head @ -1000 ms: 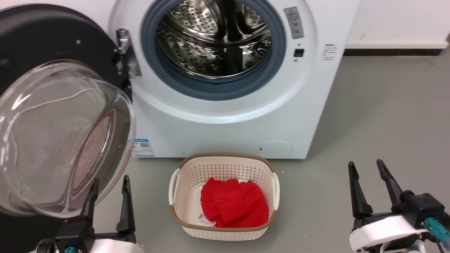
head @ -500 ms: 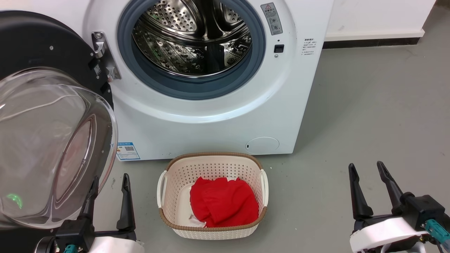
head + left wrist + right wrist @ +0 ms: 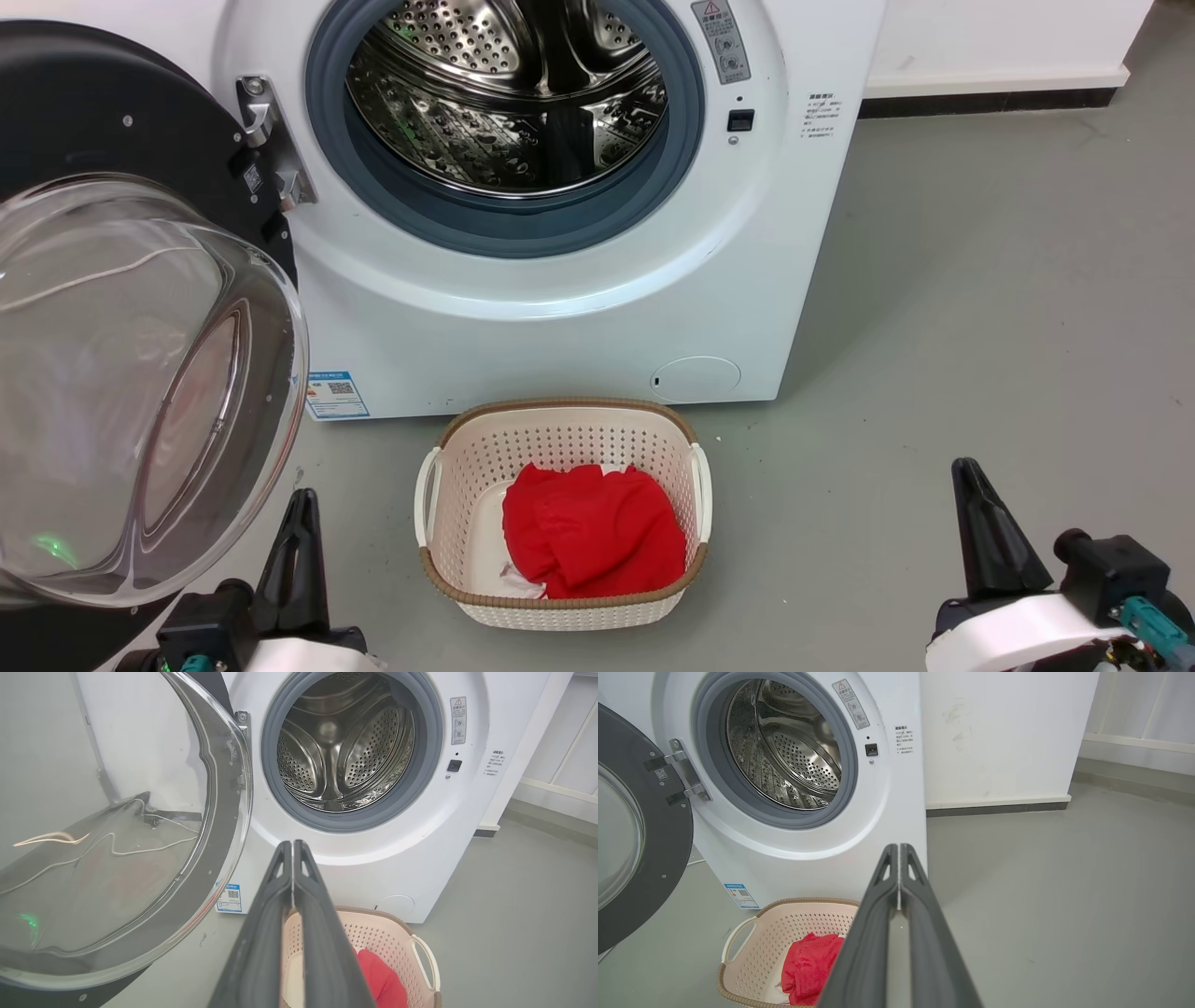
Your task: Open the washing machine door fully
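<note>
Head view: machine filled the upper centre of the frame, with its steel drum fully exposed inside the grey gasket. Door stood swung wide on its hinge at the left of the frame, well clear of the opening. Its inner face and bulging glass bowl were turned toward the camera. Whether the door had reached the limit of its swing could not be told.

Left gripper sat at the lower left, near the bowl's lower edge, fingers clenched together and holding nothing. Left wrist view showed it apart from the door, which lay at frame left. Right gripper sat at the lower right over bare floor, likewise clenched and empty. Right wrist view confirmed its fingers pressed flat against each other.

Basket stood on the floor at lower centre, just in front of the machine, and contained a red cloth. Sticker and round flap were noted low on the machine front, at its left and right
</note>
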Robot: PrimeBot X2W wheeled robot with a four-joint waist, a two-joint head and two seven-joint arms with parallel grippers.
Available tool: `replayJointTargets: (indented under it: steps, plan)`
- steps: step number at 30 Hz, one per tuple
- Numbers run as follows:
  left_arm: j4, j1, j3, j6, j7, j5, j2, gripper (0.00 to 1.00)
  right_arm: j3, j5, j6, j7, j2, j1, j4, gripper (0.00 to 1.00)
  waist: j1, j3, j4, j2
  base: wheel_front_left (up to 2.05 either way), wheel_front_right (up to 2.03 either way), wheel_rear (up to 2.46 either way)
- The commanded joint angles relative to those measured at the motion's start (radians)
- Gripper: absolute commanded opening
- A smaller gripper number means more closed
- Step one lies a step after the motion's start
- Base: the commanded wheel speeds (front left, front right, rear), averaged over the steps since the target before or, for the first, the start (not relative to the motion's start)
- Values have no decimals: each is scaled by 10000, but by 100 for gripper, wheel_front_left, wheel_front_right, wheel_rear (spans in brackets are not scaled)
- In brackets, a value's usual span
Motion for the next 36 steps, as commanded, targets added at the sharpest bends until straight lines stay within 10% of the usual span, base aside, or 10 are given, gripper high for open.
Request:
replayJointTargets:
  steps: [1,36]
  plan:
    - [-34,-197,89,-19,102,-317,20,0,15,372,0,17,-4,-96,-136,0,0,-3,5,-1,0,0,0]
    - [701,-928,151,-322,1563,-6429,27,0,-141,6718,-1,1080,-233,-736,523,0,0,-46,108,-1,0,0,0]
